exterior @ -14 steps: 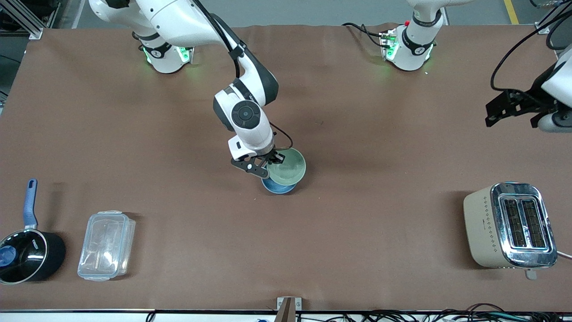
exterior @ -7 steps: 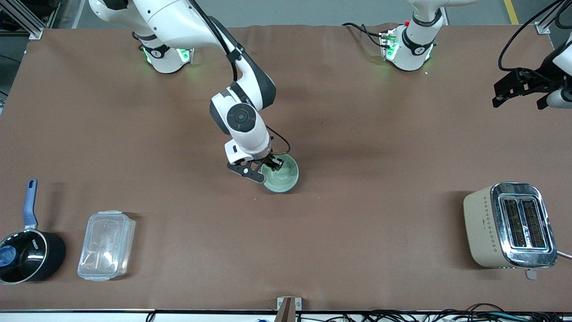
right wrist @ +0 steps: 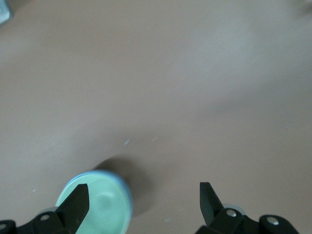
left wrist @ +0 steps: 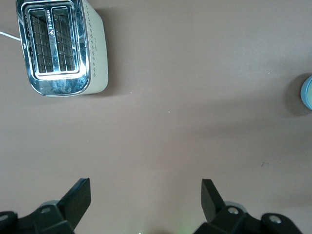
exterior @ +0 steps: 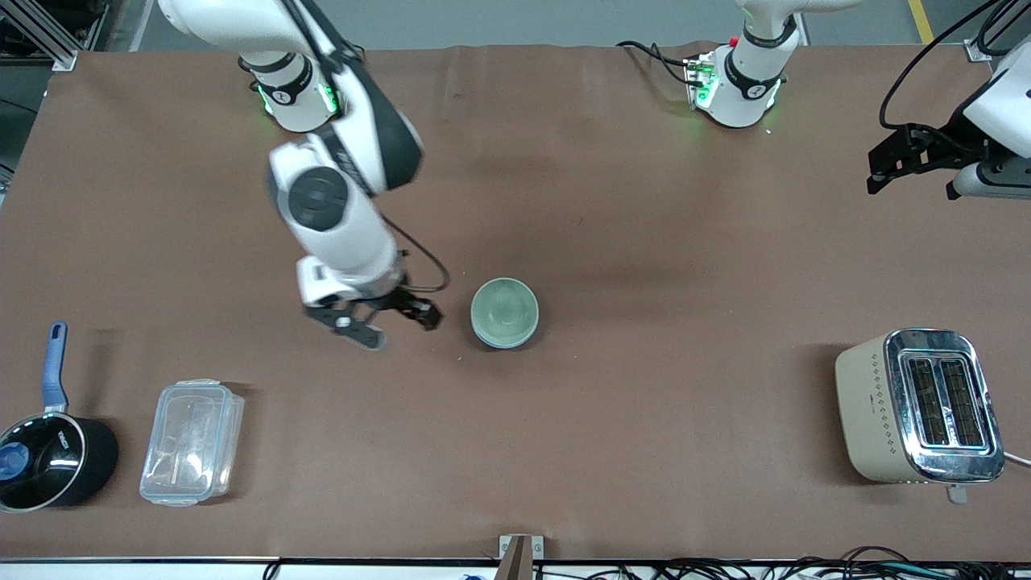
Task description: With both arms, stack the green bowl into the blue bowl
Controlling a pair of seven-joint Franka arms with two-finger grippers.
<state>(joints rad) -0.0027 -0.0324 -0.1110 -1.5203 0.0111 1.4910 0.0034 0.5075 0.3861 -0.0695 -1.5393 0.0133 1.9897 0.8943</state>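
The green bowl (exterior: 505, 312) sits nested inside the blue bowl (exterior: 505, 341) near the middle of the brown counter (exterior: 628, 403), only a thin sky-blue rim showing around the matte sage one. The right gripper (exterior: 389, 324) hangs just beside the stack, toward the right arm's end, fingers spread apart and holding nothing. The left gripper (exterior: 910, 165) waits over the counter's edge at the left arm's end, fingers parted and empty. A cream toaster (exterior: 918, 405) with a chrome top stands well apart from the bowls; a clear plastic box (exterior: 192, 441) and a black pot (exterior: 50, 455) with a blue handle lie nearer the front camera.
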